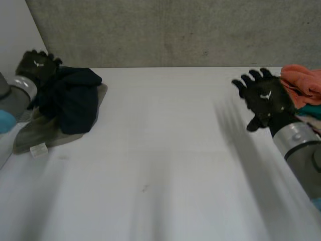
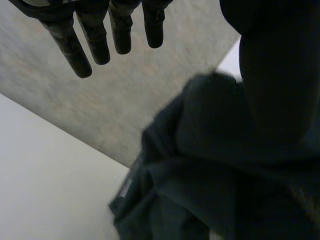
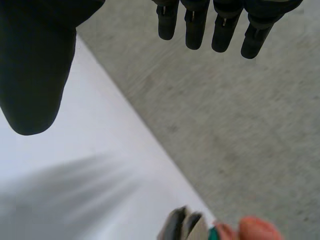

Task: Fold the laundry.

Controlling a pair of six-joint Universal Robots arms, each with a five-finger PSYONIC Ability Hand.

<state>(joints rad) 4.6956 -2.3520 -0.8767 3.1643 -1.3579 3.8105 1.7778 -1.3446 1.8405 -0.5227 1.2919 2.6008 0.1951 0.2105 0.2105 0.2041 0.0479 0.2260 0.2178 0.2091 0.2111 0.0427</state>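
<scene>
A dark navy garment (image 1: 72,98) lies bunched on top of an olive-grey garment (image 1: 40,131) at the table's far left. My left hand (image 1: 36,66) hovers just behind that pile, fingers (image 2: 82,40) straight and holding nothing; the navy cloth (image 2: 210,165) lies below its palm. An orange cloth (image 1: 303,83) sits on a pile at the far right edge, with teal cloth (image 1: 312,110) under it. My right hand (image 1: 266,100) is raised beside that pile, fingers (image 3: 220,25) spread and empty.
The white table (image 1: 160,165) stretches between the two piles. A grey concrete wall (image 1: 175,30) stands behind the table's far edge. A white label (image 1: 38,149) shows on the olive-grey garment's near corner.
</scene>
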